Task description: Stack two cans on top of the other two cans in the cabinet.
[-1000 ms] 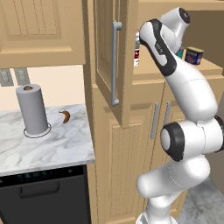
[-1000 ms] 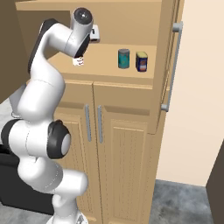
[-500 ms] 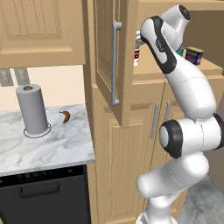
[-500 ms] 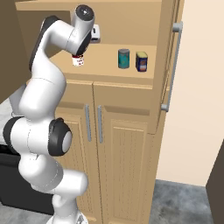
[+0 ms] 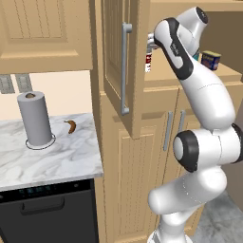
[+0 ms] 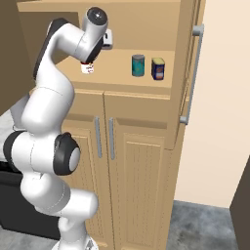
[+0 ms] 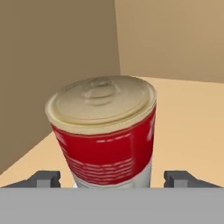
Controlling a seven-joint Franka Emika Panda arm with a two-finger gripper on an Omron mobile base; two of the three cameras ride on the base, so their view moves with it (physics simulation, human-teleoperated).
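Cabinet shelf (image 6: 122, 80) w/ teal can (image 6: 138, 65), navy tin (image 6: 157, 69), red-white can (image 7: 105, 133).

Paper towel roll (image 5: 33, 118) and banana (image 5: 71, 126) on marble counter (image 5: 66, 156).

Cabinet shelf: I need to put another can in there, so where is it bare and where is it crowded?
Bare shelf lies between the red can and the teal can, and along the front edge. It is crowded at the right, where the teal can and navy tin stand close, and at the left around the gripper.
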